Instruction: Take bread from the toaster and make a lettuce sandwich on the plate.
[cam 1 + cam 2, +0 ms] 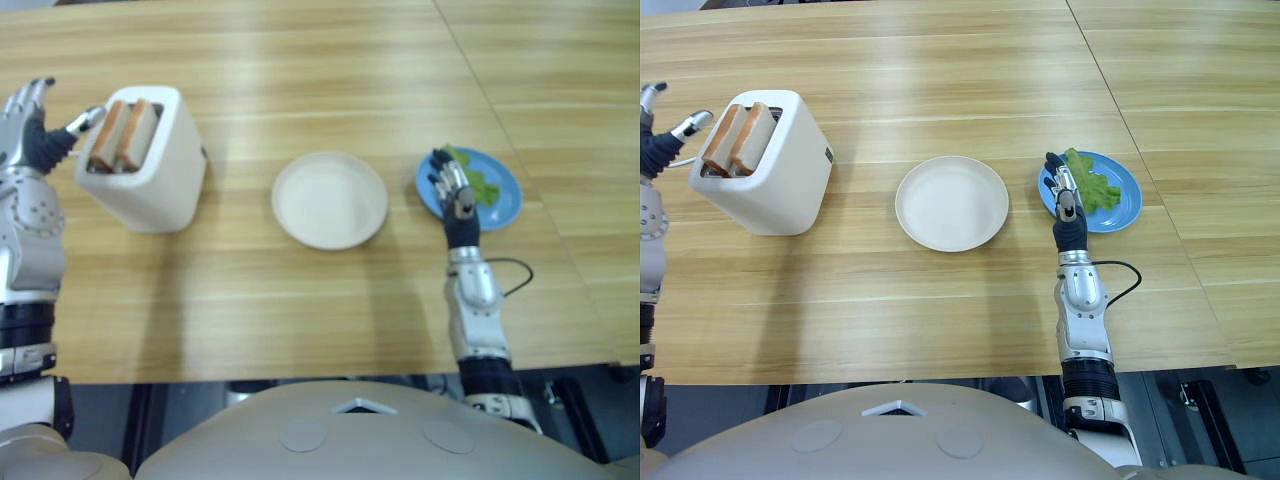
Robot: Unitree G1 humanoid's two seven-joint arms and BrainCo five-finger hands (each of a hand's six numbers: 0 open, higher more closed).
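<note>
Worktop: a light wooden worktop (300,60) with long grain. A seam runs slantwise from its far edge to its near right corner.
Bread: two toasted slices (740,138) stand upright, side by side, in the top slots, with their upper halves sticking out.
Toaster: a white, round-cornered toaster (160,190) stands toward the left edge of the worktop, about midway between its far and near edges.
Left hand: the left hand (35,130) is raised just left of the toaster with its fingers spread and holding nothing. The thumb tip is by the toaster's left rim, short of the slices.
Plate: a round cream plate (951,203) lies at the middle of the worktop, to the right of the toaster and apart from it, with nothing on it.
Lettuce: a green leaf (1095,185) lies flat on the small blue dish.
Blue dish: the blue dish (1127,205) sits just right of the plate, with its right rim close to the seam.
Right hand: the right hand (1068,205) lies over the dish's left rim, with its fingers straight, close together and pointing to the far edge. It grips nothing. Its fingertips are beside the leaf, but do not touch it.
Cable: a thin dark cable (1125,275) loops on the worktop beside the right wrist.
</note>
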